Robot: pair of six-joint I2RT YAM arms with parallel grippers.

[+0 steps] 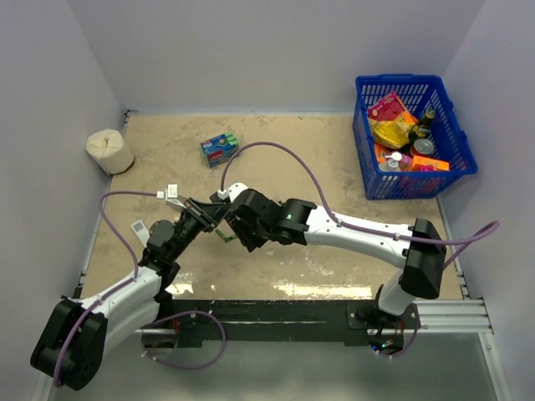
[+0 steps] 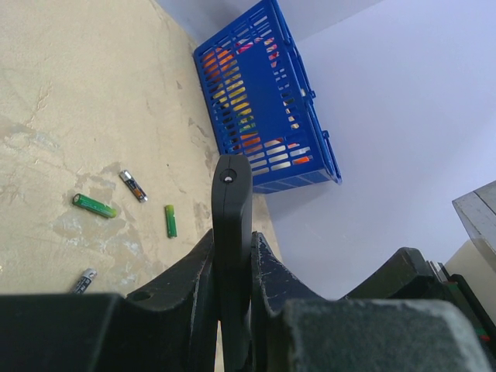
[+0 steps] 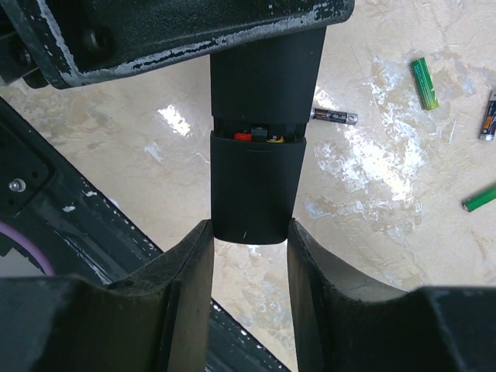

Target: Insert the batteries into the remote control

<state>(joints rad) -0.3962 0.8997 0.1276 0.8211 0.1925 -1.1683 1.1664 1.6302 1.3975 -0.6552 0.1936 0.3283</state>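
End effectors (image 2: 232, 236) (image 3: 249, 225) both tight on remote control (image 3: 263, 85), long axis between them.

The remote control (image 3: 260, 194) is plain matt black, with specks of red and yellow in its seam. Two loose batteries (image 2: 94, 205) are bright green; another battery (image 2: 133, 186) is black with an orange band. The basket (image 1: 362, 125) is royal blue. The table (image 1: 334, 159) is mottled sandy beige. The packet (image 1: 219, 149) is blue-green. The arms (image 1: 368, 234) are white and black, with purple cables (image 1: 309, 180).
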